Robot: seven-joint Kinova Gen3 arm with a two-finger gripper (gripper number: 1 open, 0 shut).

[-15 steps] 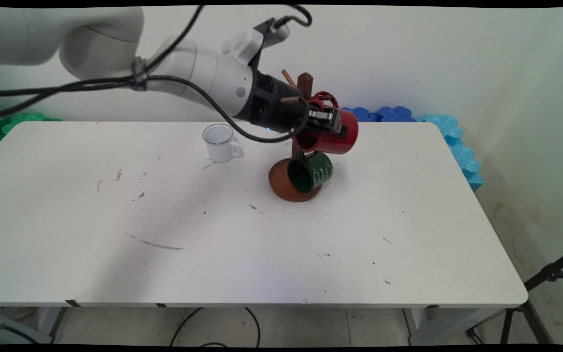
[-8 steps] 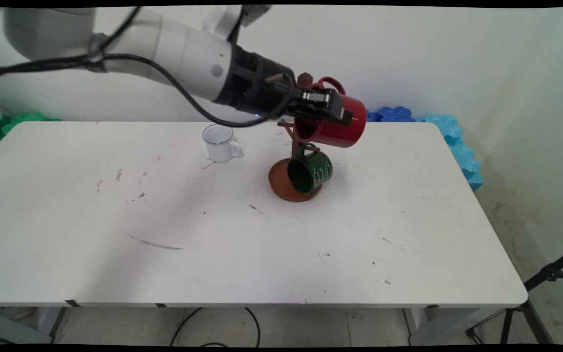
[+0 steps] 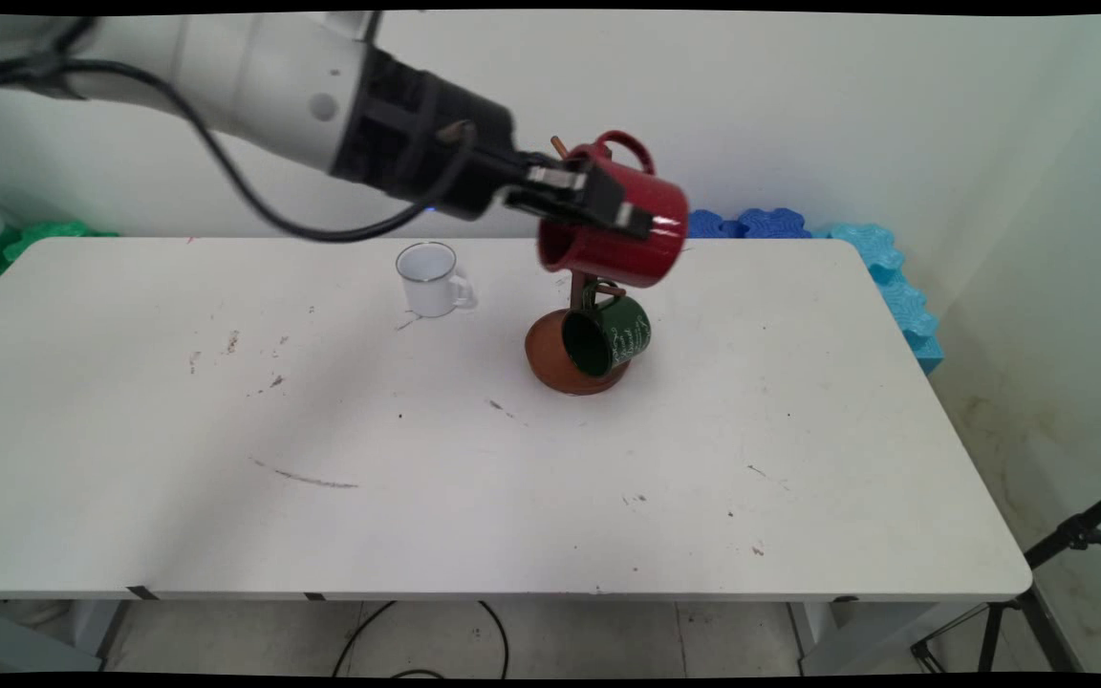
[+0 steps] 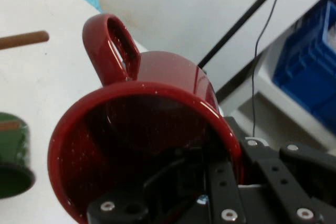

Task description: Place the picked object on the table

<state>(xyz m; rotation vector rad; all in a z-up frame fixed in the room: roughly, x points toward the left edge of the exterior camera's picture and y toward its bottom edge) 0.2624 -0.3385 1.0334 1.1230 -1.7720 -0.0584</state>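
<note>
A glossy red mug (image 3: 619, 227) is clamped in the black gripper (image 3: 577, 199). Below the gripper, a dark green mug (image 3: 608, 334) with white markings is hung on a brown stand (image 3: 565, 358). A white mug (image 3: 431, 278) with a dark rim is seen beside it.

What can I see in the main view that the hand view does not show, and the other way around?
Only the main view shows the white mug standing on the table, the brown base of the mug stand, and the whole green mug hanging on it.

Only the hand view shows the red mug's dark inside, with one finger of the claw inside the rim and the other outside, and a blue crate beyond the table.

Both show the red mug gripped by its rim, handle free, and at least part of the green mug.
</note>
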